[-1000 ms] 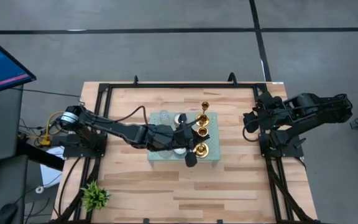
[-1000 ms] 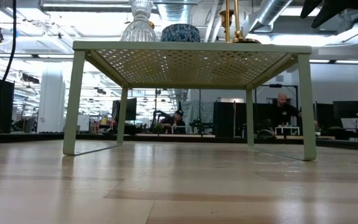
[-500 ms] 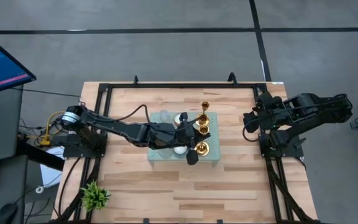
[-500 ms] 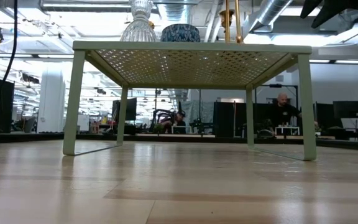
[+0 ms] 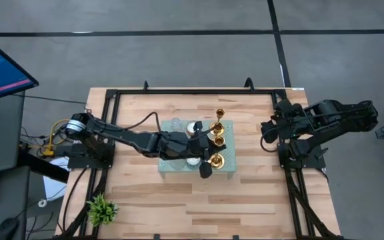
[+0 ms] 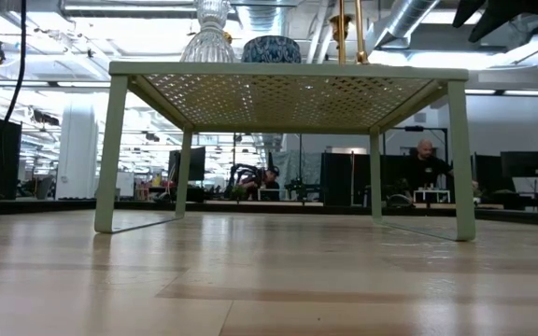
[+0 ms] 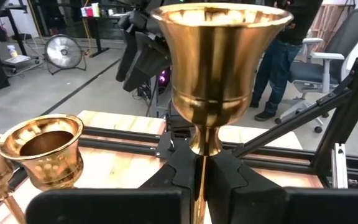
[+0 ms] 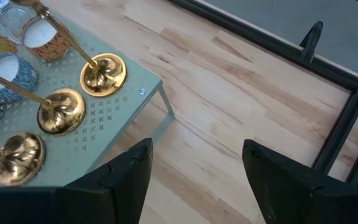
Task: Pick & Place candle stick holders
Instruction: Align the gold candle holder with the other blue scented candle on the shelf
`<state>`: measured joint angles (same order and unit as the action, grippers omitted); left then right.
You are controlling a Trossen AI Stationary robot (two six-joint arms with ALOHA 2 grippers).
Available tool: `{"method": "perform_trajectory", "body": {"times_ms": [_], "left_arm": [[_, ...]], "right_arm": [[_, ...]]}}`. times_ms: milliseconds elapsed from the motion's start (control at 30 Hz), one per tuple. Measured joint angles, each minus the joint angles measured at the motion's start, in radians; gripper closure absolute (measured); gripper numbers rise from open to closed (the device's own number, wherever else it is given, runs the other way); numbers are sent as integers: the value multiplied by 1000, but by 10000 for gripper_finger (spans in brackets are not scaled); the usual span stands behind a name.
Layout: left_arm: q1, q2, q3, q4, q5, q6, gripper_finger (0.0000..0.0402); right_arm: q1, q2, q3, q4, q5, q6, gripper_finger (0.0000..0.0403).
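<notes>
Three gold candle stick holders (image 5: 216, 138) stand in a row on the pale green perforated stand (image 5: 227, 172) in the middle of the wooden bench (image 5: 245, 200). The left pincer (image 7: 201, 180) reaches over the stand and is clamped tight on the thin stem of one holder (image 7: 219, 68). The right pincer (image 8: 194, 168) waits at the bench's right edge, fingers apart and holding nothing.

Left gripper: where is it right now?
High view: the left gripper is over the small green stand at mid-table, shut on the front candlestick's stem.
</notes>
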<state>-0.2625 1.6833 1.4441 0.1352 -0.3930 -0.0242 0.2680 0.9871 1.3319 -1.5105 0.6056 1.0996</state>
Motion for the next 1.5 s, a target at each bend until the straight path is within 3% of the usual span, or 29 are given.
{"method": "perform_trajectory", "body": {"times_ms": [567,933,1333,1500], "left_arm": [[3,0,0,4,-2,-3,345],[13,0,0,8,64,-10,287],[17,-1,0,1,66,-10,211],[17,-13,0,-75,65,-10,180]], "right_arm": [[0,0,0,0,-8,0,163],[0,0,0,1,-8,0,163],[0,0,0,1,-34,-1,163],[0,0,0,1,-60,-2,163]]}}
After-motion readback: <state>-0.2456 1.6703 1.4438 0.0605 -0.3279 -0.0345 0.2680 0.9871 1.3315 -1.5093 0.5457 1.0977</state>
